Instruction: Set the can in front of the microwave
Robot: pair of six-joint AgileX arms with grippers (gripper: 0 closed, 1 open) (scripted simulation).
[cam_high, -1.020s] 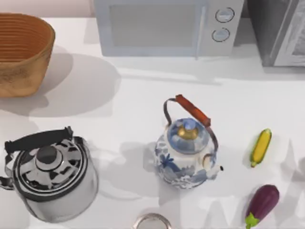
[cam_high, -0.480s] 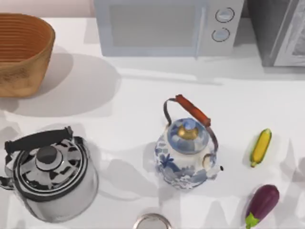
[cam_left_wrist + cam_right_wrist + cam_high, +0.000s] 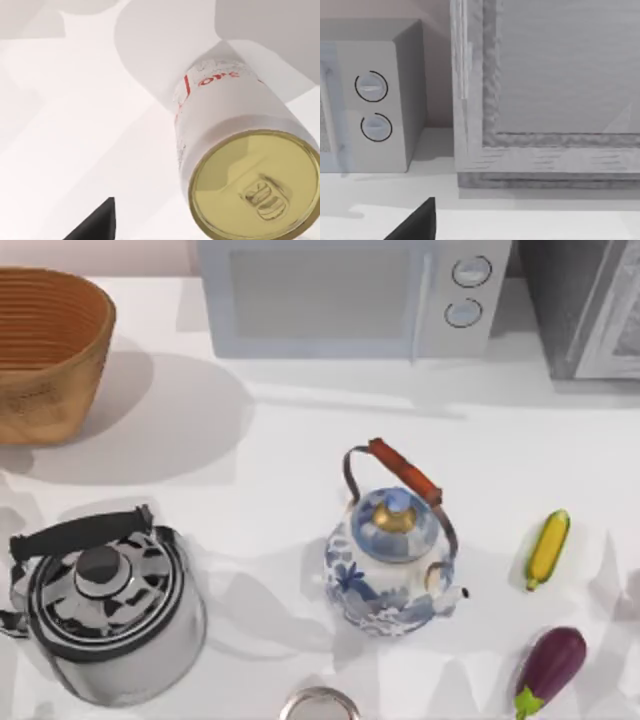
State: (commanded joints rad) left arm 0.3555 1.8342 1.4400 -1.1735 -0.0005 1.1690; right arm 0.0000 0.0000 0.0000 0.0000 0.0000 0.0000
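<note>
The can [image 3: 235,165] is being viewed from close above in the left wrist view — standing upright on the white table [image 3: 270,470], its dull gold top toward the camera and its red lettering partly turned away. A dark finger tip of the left gripper [image 3: 97,225] is being shown at the frame's edge, beside the can and not touching it; whether the fingers are spread wide or narrow cannot be told, and nothing is being held. The step in hand is judged to be the approach for the grasp.

To do it well, the left gripper is best being centred over the can's body, so that both fingers are being brought down on opposite sides of the wall, well below the gold rim. The can's place in the top view cannot be fixed.

In the top view the microwave [image 3: 350,295] is standing at the far edge, with bare table in front of its door. The steel kettle [image 3: 100,605] and the blue-patterned kettle [image 3: 395,555] are sitting between the near edge and that spot — a carry high enough to clear their handles is being called for. The right arm is being kept parked, its camera facing the microwave's dials [image 3: 372,107] and the darker steel appliance [image 3: 545,95].
</note>
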